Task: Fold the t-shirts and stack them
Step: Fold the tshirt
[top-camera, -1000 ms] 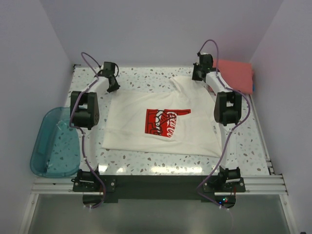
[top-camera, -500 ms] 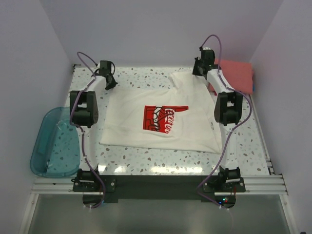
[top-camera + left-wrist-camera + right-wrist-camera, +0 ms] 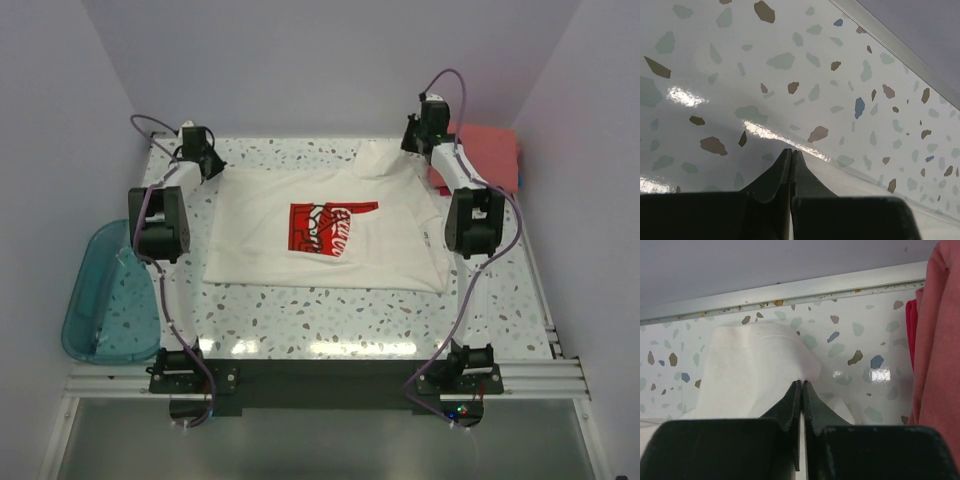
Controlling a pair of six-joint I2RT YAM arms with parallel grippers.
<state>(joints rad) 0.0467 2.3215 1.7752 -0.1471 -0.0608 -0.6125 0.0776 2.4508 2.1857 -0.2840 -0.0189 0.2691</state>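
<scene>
The cream-white t-shirt (image 3: 265, 245) lies spread on the speckled table, its red-and-white print (image 3: 328, 228) facing up. My left gripper (image 3: 207, 163) is at the shirt's far left corner, shut on the shirt. In the left wrist view its fingertips (image 3: 791, 151) are closed, with white cloth (image 3: 870, 187) running under them. My right gripper (image 3: 413, 140) is at the far right corner, shut on the shirt. In the right wrist view its gripper (image 3: 802, 382) pinches a raised fold (image 3: 750, 365). The folded coral-red shirt (image 3: 488, 152) lies at the back right over a red edge (image 3: 521, 184).
A translucent teal tub (image 3: 110, 290) sits on the table's left side. The back wall and its metal rail (image 3: 790, 292) are close behind both grippers. The coral-red shirt (image 3: 940, 350) is just right of my right gripper. Bare tabletop (image 3: 330, 320) lies in front of the shirt.
Both grippers have moved toward the back wall, the left one also outward to the left, pulling the cream-white shirt back and flatter. Its far edge is now stretched between them.
</scene>
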